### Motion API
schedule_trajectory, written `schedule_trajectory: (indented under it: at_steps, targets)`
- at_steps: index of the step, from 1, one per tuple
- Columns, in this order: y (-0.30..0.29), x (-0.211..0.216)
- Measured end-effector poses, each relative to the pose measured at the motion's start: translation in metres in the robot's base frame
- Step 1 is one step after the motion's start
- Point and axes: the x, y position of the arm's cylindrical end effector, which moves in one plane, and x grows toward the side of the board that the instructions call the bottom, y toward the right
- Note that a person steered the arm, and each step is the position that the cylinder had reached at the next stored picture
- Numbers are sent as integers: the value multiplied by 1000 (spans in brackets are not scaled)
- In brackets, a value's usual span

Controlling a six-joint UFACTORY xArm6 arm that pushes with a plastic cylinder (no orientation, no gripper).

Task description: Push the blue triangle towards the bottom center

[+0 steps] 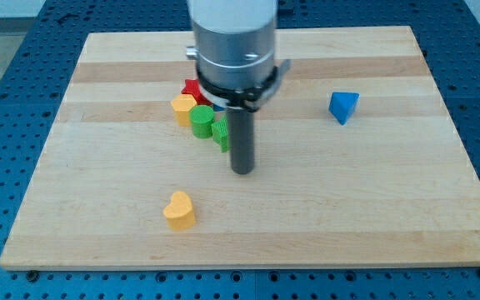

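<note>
Blue triangle (343,107) sits alone toward the view's right, upper half of the wooden bench (373,208), well apart from everything. My tip (242,170) stands near the middle, far to the triangle's left, just beside a green block (221,132). No gripper here, only the rod. Clustered by it: green cylinder (201,120), yellow block (182,107), red block (192,89). Yellow heart (178,210) lies alone lower left.

we see six of the blocks on the table (373,208): one blue triangle (343,106), one red block (192,88) partly hidden, two yellow blocks, a hexagon-like one (182,107) and a heart (179,210), and two green blocks, one round (202,119) and one half-hidden (221,132).
</note>
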Motion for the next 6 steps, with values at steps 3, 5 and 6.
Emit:
schedule_trajectory:
  at_steps: [3,5,6]
  targets:
    - [137,-7]
    - [226,-55]
    - [250,-80]
